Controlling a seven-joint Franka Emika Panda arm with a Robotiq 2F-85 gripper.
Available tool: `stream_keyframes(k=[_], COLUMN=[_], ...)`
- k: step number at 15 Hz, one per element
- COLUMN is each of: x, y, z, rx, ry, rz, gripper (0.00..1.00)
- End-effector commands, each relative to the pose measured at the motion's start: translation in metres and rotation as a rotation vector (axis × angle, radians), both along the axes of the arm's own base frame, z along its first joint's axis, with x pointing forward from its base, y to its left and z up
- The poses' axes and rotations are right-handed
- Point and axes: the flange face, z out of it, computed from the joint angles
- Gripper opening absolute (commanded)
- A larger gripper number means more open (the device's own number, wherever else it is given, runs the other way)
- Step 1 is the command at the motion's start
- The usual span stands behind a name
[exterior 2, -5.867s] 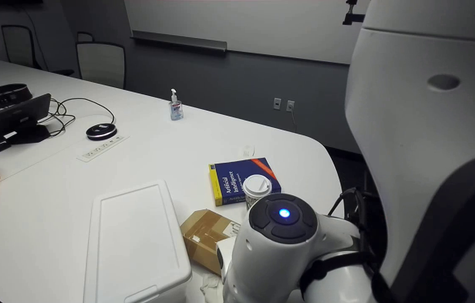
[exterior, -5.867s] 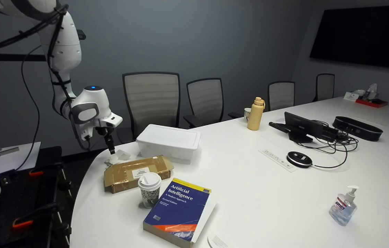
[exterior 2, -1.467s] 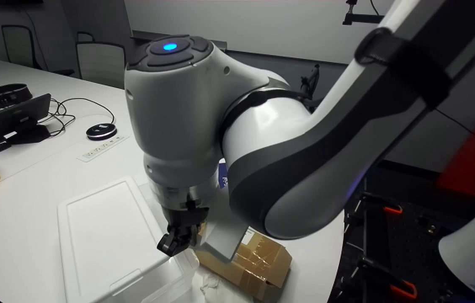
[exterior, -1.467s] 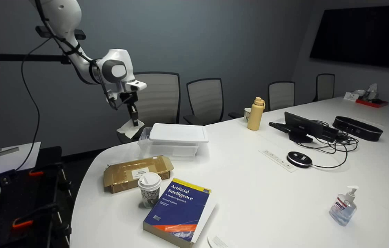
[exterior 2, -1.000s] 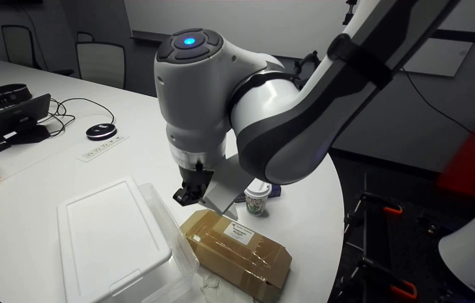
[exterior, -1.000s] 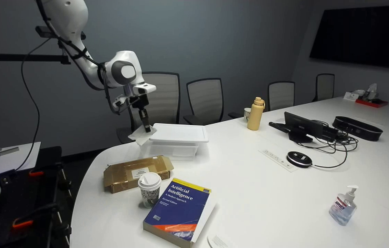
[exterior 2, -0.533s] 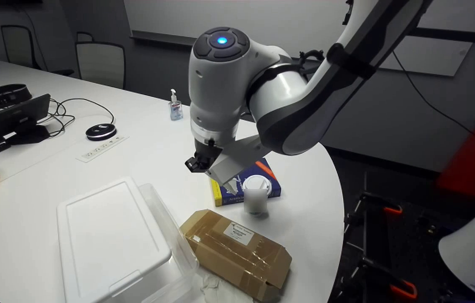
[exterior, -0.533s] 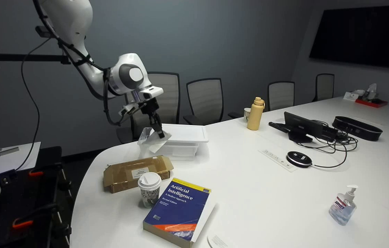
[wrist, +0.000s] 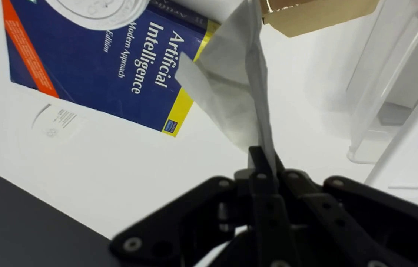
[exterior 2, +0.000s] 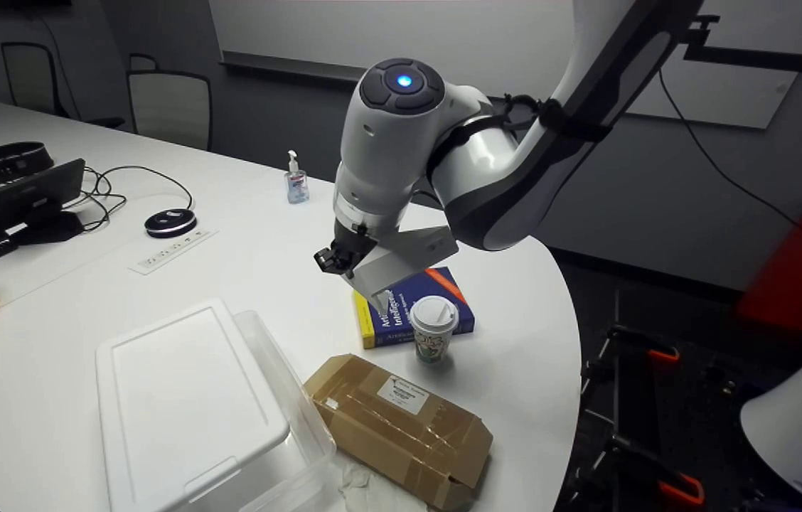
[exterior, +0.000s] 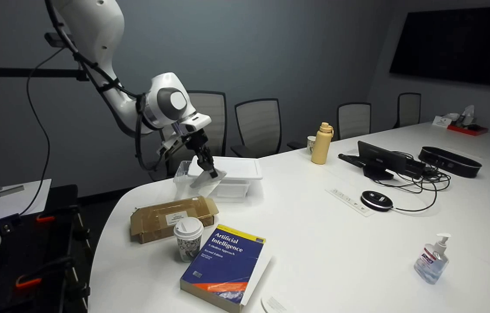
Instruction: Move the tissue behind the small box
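The tissue (wrist: pixel 227 92) is a thin white folded sheet, hanging from my gripper (wrist: pixel 267 155), whose jaws are shut on one end of it. Seen in an exterior view, gripper (exterior: pixel 213 174) and tissue (exterior: pixel 208 186) are above the table, overlapping the plastic bin in the picture. The brown cardboard box (exterior 2: pixel 401 427), the smaller of the two boxes, lies flat beside the bin; its near corner (wrist: pixel 316 22) shows at the top of the wrist view. In the wrist view the tissue partly covers the book's yellow edge.
A clear bin (exterior 2: pixel 301 398) stands by the brown box, its white lid (exterior 2: pixel 191 405) shifted sideways, uncovering part of it. A blue book (exterior: pixel 227 261) and lidded paper cup (exterior: pixel 189 239) are nearby. A faint crumpled white patch (exterior 2: pixel 372 491) beside the brown box is unclear.
From low behind the brown box, my gripper has risen with the tissue, then moved past the bin toward the book side, lowering slightly. The bin lid has shifted sideways since the earliest frames.
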Motion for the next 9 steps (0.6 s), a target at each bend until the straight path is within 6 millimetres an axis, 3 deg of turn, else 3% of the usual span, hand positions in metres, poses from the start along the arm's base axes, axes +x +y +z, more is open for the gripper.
stream_keyframes(k=[1, 9], x=[0.017, 0.067], y=[0.010, 0.027], z=[-0.010, -0.035], rx=[0.010, 0.007], ry=[-0.025, -0.037], rz=[0.026, 0.078], gripper=[0.00, 0.00])
